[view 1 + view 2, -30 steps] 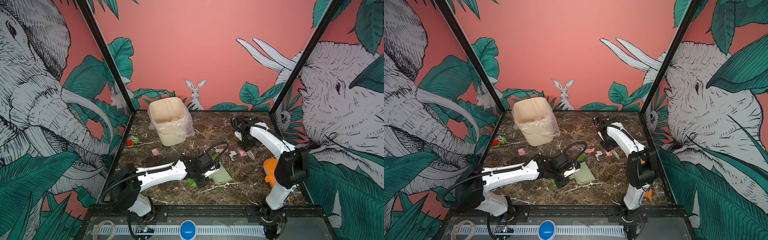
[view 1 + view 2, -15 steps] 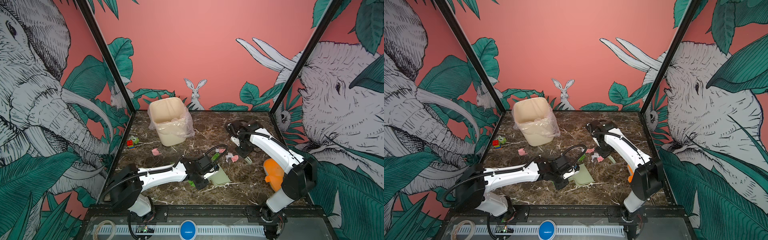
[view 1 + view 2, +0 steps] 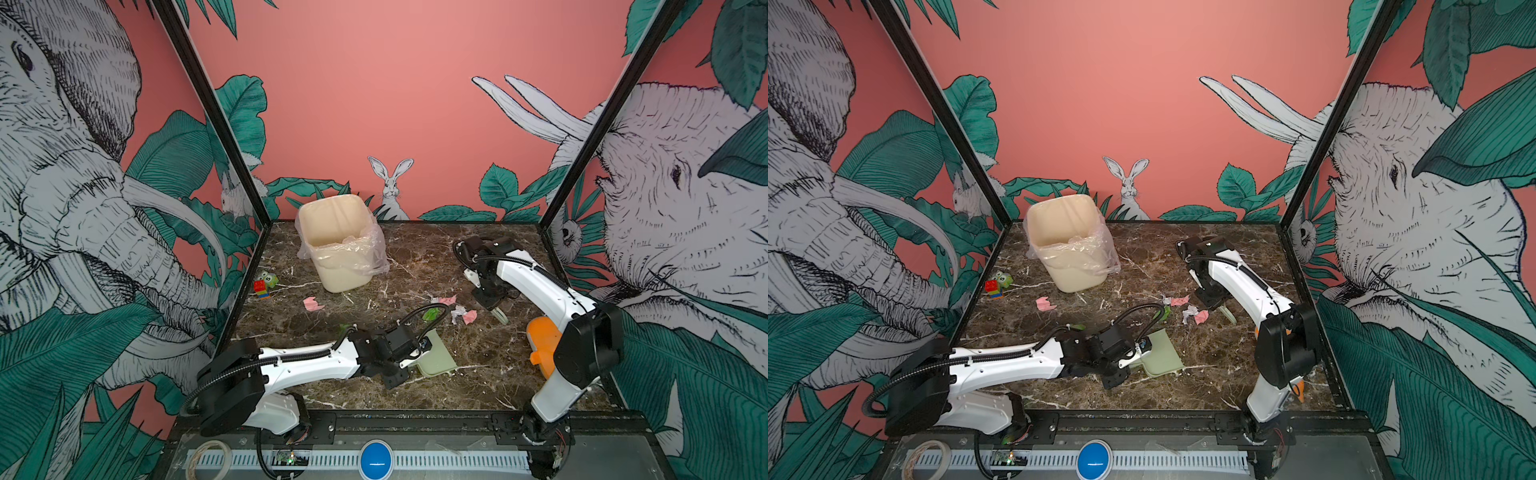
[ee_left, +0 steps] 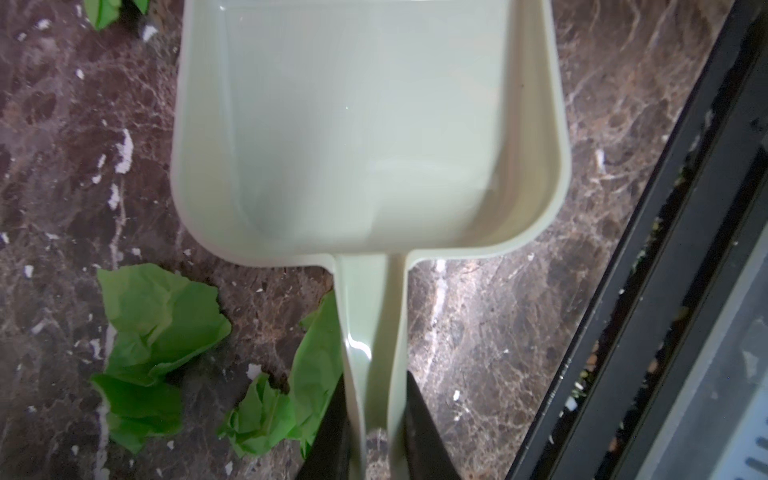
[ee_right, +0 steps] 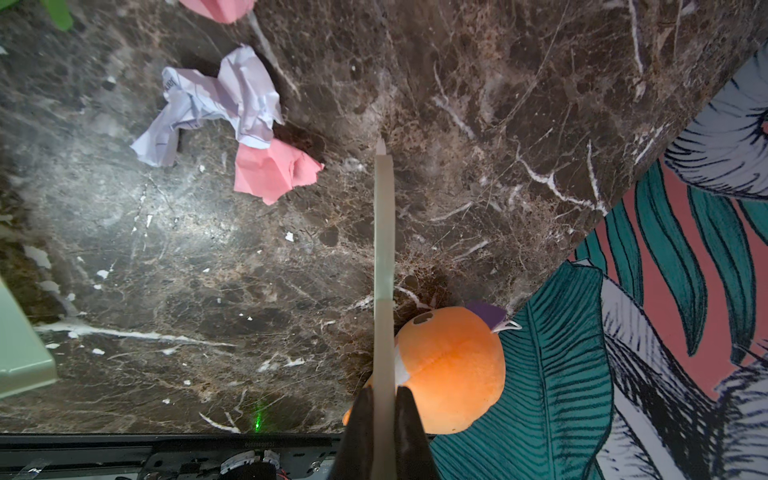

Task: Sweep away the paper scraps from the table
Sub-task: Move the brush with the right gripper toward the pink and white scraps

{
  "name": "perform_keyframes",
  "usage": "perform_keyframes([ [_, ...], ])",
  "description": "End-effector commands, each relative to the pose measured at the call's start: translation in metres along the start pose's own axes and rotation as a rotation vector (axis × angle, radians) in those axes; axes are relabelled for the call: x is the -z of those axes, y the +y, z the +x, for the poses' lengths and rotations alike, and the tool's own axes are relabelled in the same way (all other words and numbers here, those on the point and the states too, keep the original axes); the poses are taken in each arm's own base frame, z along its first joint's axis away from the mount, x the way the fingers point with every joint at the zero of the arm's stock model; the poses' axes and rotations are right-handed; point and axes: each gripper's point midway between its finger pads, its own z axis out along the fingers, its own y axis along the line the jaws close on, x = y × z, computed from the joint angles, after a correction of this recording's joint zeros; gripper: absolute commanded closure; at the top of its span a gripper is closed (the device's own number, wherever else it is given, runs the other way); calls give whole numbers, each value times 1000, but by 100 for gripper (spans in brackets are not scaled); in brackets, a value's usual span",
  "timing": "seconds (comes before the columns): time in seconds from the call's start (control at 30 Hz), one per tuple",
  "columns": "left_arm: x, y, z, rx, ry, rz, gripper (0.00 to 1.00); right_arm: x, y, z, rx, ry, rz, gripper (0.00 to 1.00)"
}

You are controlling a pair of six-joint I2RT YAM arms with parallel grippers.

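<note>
Our white left arm (image 3: 307, 368) lies low and outstretched, black left gripper (image 4: 374, 432) clamped on a pale green plastic handle (image 4: 372, 332). Our white right arm (image 3: 536, 282) arches over, right gripper (image 5: 384, 415) pinching a thin pale strip (image 5: 383, 249).

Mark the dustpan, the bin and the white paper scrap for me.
dustpan (image 4: 353, 124): left wrist view, flat floor of the pan.
bin (image 3: 343, 280): in a top view, bare front wall.
white paper scrap (image 5: 237, 91): right wrist view, middle of the crumpled wad.

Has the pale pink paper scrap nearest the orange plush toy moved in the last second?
Yes. That pale pink paper scrap has slid left, away from the orange plush toy and toward the pale green dustpan.
</note>
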Motion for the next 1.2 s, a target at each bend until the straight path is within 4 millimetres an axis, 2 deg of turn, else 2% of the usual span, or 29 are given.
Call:
perform_keyframes([
  [0.0, 1, -1, -7, -2, -43, 0, 99, -1, 0, -4, 17, -4, -3, 100],
  [0.43, -13, -4, -9, 7, 21, 20, 99, -4, 17, -6, 60, -13, -53, 100],
  [0.77, -13, 4, -13, 12, 58, -24, 100, 8, 57, 1, 146, -24, -116, 100],
  [0.93, -13, 7, -13, 27, 75, -43, 100, 18, 47, 7, 131, -53, -66, 100],
  [1.07, -13, 9, -12, 43, 85, -52, 100, 20, 37, -1, 133, -70, -24, 100],
  [1.17, -13, 10, -12, 53, 92, -61, 100, 18, 37, -11, 149, -74, -21, 100],
])
